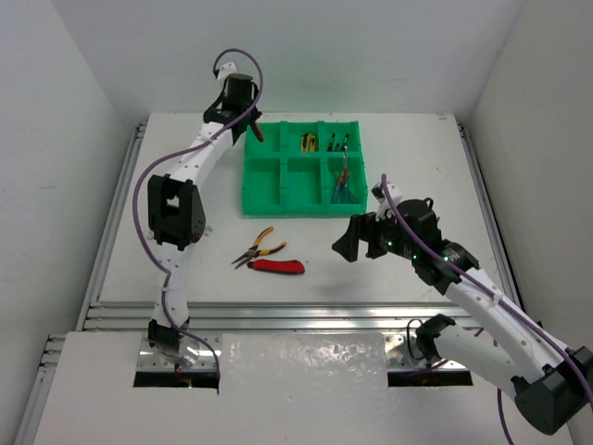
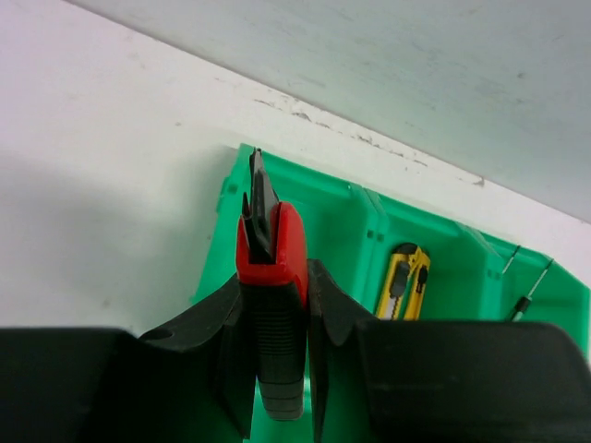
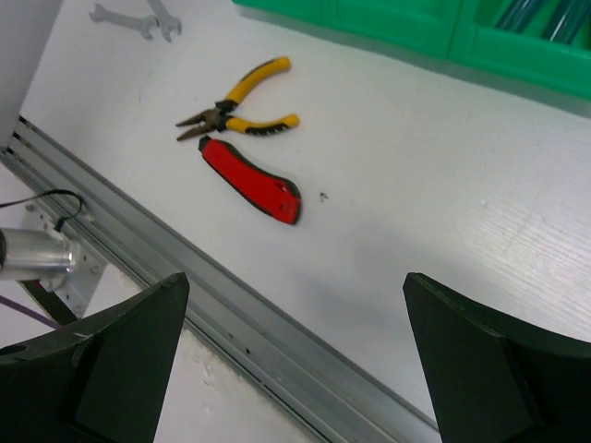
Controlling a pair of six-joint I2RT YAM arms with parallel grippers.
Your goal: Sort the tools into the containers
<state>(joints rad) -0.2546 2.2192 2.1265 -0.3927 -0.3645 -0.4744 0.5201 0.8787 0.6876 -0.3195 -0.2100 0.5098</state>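
Note:
My left gripper (image 1: 246, 123) is shut on a red-and-black hand tool (image 1: 258, 133) and holds it over the far left corner of the green tray (image 1: 262, 206). In the left wrist view the fingers (image 2: 325, 305) clamp the tool (image 2: 270, 245) above the tray's far left compartment (image 2: 343, 214). A yellow utility knife (image 2: 404, 281) lies in the far middle compartment, and thin screwdrivers (image 2: 526, 297) in the far right one. My right gripper (image 1: 356, 239) is open and empty above the table. Yellow-handled pliers (image 3: 235, 103) and a red utility knife (image 3: 251, 182) lie on the table ahead of it.
A silver wrench (image 3: 134, 17) lies on the table far left in the right wrist view. More tools (image 1: 343, 184) lie in the tray's near right compartment. An aluminium rail (image 1: 296, 315) runs along the table's near edge. White walls close in the back and sides.

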